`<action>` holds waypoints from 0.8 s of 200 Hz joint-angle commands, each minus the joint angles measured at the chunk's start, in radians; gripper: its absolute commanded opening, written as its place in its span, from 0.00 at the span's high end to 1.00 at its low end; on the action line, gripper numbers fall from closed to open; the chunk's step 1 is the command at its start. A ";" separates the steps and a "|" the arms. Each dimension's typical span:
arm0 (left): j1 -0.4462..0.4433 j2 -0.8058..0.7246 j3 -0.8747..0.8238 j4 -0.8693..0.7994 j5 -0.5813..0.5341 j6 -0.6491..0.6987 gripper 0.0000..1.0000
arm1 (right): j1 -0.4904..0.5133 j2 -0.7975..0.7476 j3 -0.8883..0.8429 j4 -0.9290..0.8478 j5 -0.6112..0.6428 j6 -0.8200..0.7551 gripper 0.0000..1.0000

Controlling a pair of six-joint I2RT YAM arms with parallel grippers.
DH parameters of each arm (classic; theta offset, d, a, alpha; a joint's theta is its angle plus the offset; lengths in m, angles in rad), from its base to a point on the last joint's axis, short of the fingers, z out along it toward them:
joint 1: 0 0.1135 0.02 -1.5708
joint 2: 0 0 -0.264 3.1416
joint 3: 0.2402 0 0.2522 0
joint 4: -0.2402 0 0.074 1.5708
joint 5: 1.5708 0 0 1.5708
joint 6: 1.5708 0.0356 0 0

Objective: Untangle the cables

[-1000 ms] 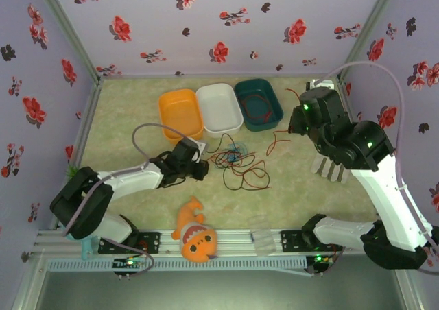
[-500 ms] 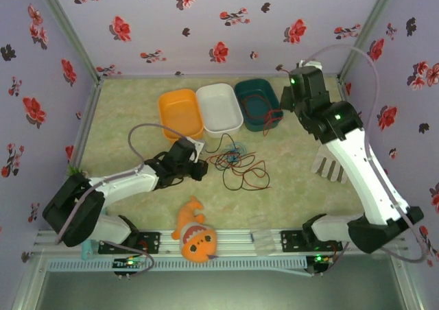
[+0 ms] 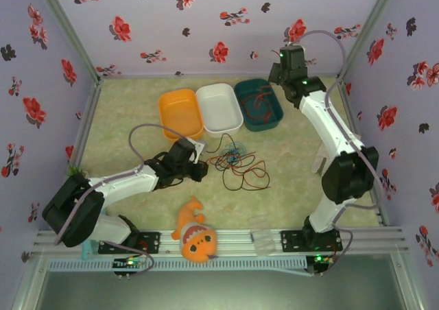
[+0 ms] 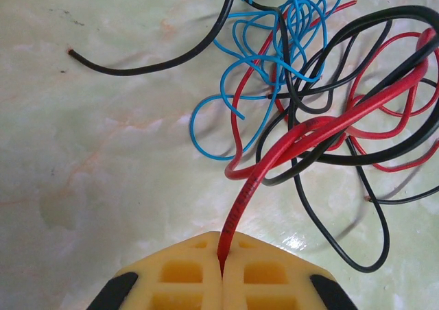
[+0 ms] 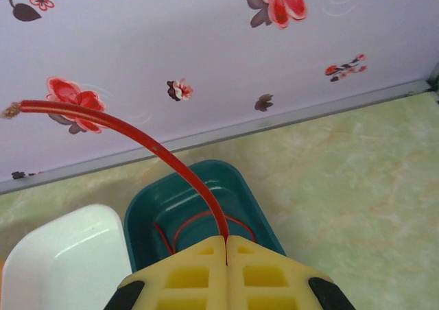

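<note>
Right pincer swung over teal bin, pinching one red cable; left pincer pinches another

This is a robot laboratory cell, not a home. A marble-patterned tabletop is closed in by walls of flowered paper on metal frame posts. The left arm and right arm are bolted to an aluminium rail at the near edge.
</note>
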 commanded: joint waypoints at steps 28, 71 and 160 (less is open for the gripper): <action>-0.001 0.007 0.006 -0.009 0.016 0.037 1.00 | -0.017 0.160 0.144 0.149 -0.015 0.024 1.00; -0.001 0.024 0.016 -0.007 0.017 0.040 1.00 | -0.033 0.289 0.212 0.105 -0.042 0.046 1.00; -0.001 0.041 0.028 -0.009 0.022 0.045 1.00 | -0.057 0.354 0.122 -0.086 -0.077 0.046 1.00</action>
